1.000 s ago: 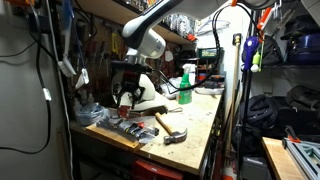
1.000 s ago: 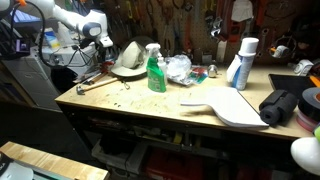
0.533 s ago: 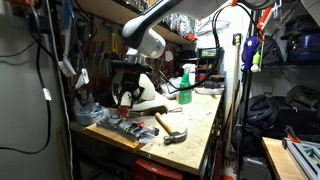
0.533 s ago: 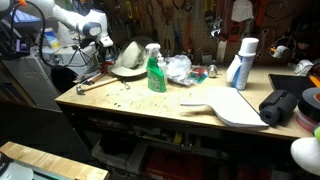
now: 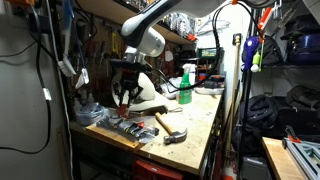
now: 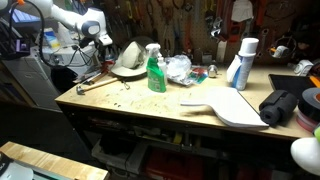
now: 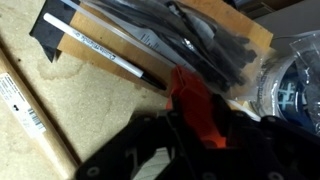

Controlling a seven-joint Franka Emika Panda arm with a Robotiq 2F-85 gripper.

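In the wrist view my gripper (image 7: 196,128) is shut on a red-orange handle-like object (image 7: 188,98) that sticks out from between the dark fingers. It sits just over a wooden board (image 7: 232,27) carrying several black tools (image 7: 195,40) and a long white-and-black rod (image 7: 105,52). What the red object is attached to stays hidden. In both exterior views the gripper (image 5: 125,97) (image 6: 103,42) hangs low over the bench end, next to a white domed object (image 5: 150,95) (image 6: 128,60).
A hammer (image 5: 172,126) (image 6: 90,82) lies near the bench corner; its wooden handle (image 7: 25,105) crosses the wrist view. A green spray bottle (image 6: 156,70), a blue-white can (image 6: 243,62), a white paddle-shaped board (image 6: 230,106) and a black roll (image 6: 280,105) stand further along the bench.
The jaws have closed in on the red object over the last second. The arm has barely moved.
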